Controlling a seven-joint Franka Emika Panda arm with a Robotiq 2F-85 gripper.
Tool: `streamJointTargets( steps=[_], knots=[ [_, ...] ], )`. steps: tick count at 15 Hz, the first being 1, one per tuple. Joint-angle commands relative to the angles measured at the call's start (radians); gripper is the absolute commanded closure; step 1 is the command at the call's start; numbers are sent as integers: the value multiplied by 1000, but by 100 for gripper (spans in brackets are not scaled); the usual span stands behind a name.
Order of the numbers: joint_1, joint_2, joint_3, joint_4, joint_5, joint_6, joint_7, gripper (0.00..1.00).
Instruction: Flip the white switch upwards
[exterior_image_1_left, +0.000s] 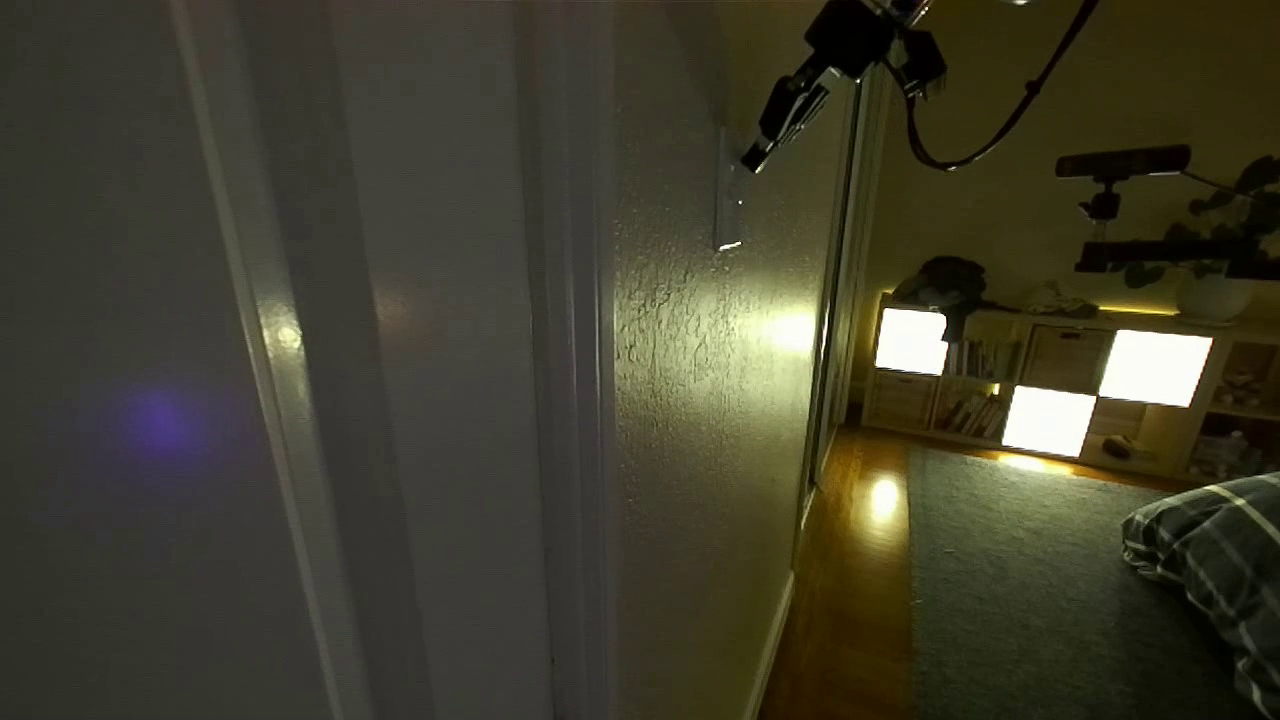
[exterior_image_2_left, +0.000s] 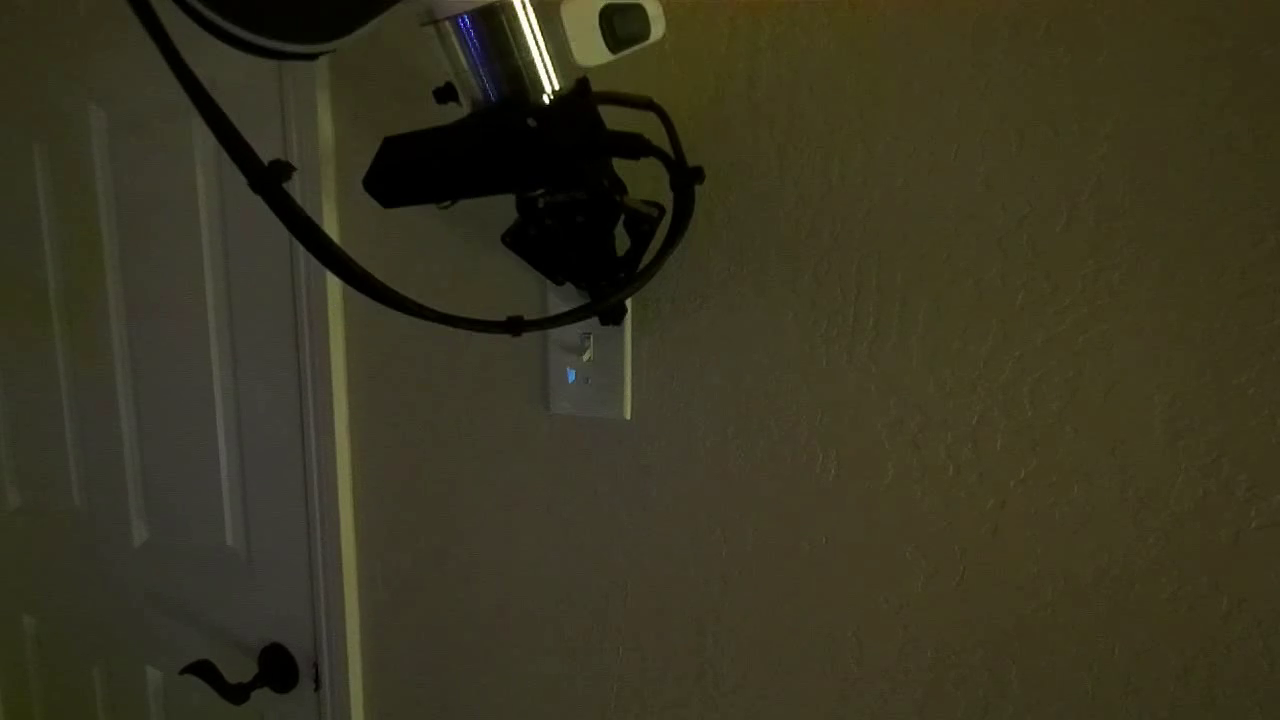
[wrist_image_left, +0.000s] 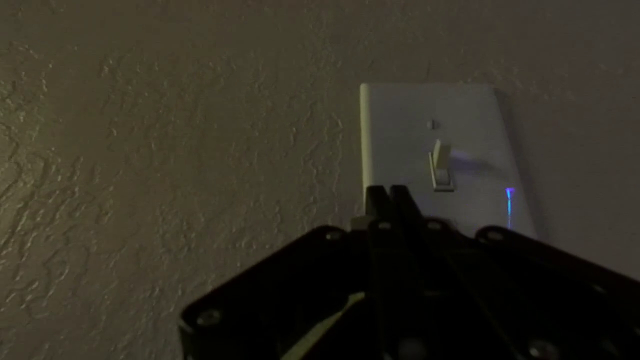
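Yellowish, bumpy wall (exterior_image_2_left: 950, 400) is most of what we get in the wrist view and in an exterior view. Beside that stretch we've got one panelled door (exterior_image_2_left: 170, 300). Looking down the room in an exterior view, we see one grey rug (exterior_image_1_left: 1020, 580) on wood flooring (exterior_image_1_left: 850, 600), one cube shelf unit (exterior_image_1_left: 1175, 435) at the far end, and one heap of plaid bedding (exterior_image_1_left: 1215, 570).

Next size down, we count one robot arm (exterior_image_2_left: 500, 60), just its end showing, with one black cable (exterior_image_2_left: 390, 290) looping off it. Then three blown-out bright panels (exterior_image_1_left: 1048, 420) in the shelf and one bar-shaped camera (exterior_image_1_left: 1122, 162) on a mount.

We've got one gripper (wrist_image_left: 388, 192) angled down at the wall, its two fingers (wrist_image_left: 376, 197) pressed together, barely a hairline between them. They sit in front of the upper part of the one white switch plate (wrist_image_left: 400, 150), mounted upright on the wall near the door. Whether they touch it, we can't tell.

Smaller stuff: one dark lever handle (exterior_image_2_left: 240, 678) on the door, and one toggle (wrist_image_left: 441, 156) mid-plate, tipped away from the fingertips, which we read as down in an exterior view. Tiniest for us is one screw (wrist_image_left: 433, 124) in the plate.
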Motion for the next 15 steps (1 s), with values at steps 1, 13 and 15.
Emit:
streamJointTargets(
  steps=[1,13,15],
  knots=[
    [-1,-22,-13,-30,-38,15,26,94],
    [4,-21,3,-96,-18,-27,18,94],
    [5,-22,8,-95,-10,-26,14,94]
  ],
)
